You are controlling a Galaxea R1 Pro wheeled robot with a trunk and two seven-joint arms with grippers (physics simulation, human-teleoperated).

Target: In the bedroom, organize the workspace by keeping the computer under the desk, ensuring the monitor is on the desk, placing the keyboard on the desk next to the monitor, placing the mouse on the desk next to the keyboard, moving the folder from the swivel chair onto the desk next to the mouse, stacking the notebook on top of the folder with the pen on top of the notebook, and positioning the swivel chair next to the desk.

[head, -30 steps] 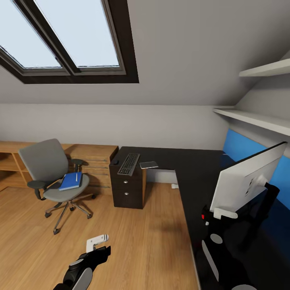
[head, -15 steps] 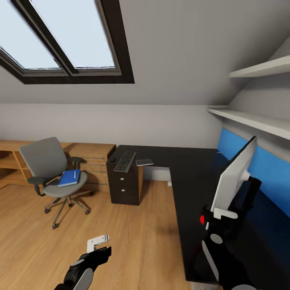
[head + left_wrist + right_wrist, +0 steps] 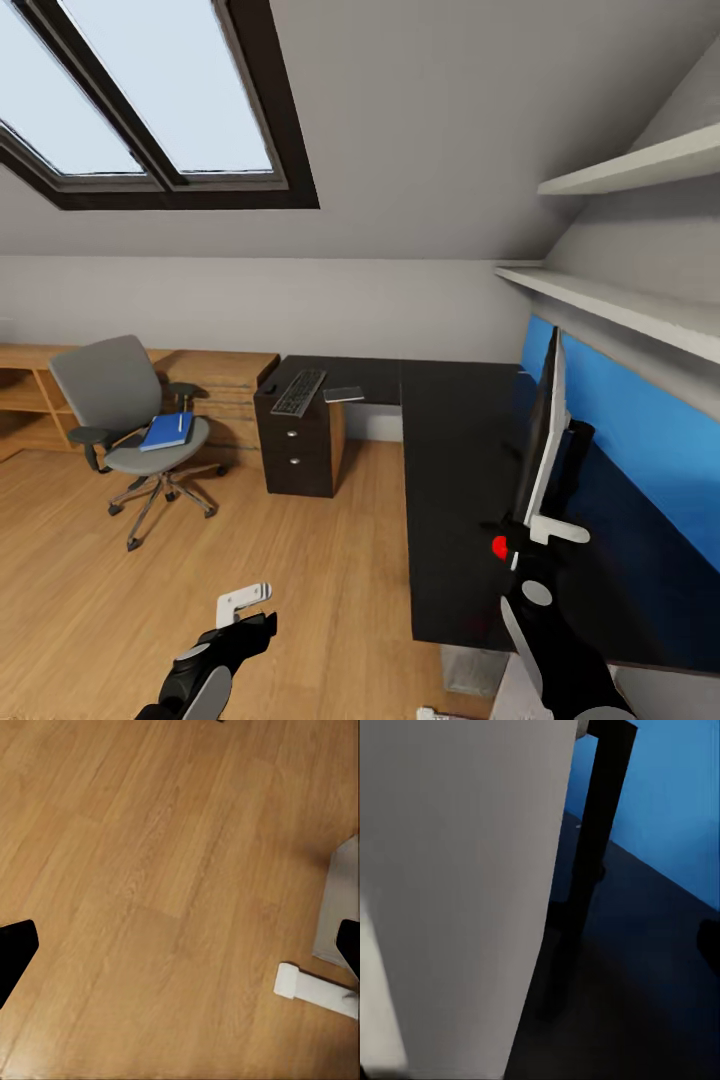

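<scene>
My right pincer (image 3: 530,530) is open at the monitor's edge above the desk (image 3: 450,470) at right; my left pincer (image 3: 243,602), lower left, hangs released over floor (image 3: 330,560).

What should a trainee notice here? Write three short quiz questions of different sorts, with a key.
1. True or false: the folder lies on the seat of the swivel chair.
2. On the desk, what lies between the mouse and the notebook? A. keyboard B. pen C. computer
3. Fill in: the left gripper hangs open over the wooden ___.

Key: 1 true; 2 A; 3 floor.
</scene>
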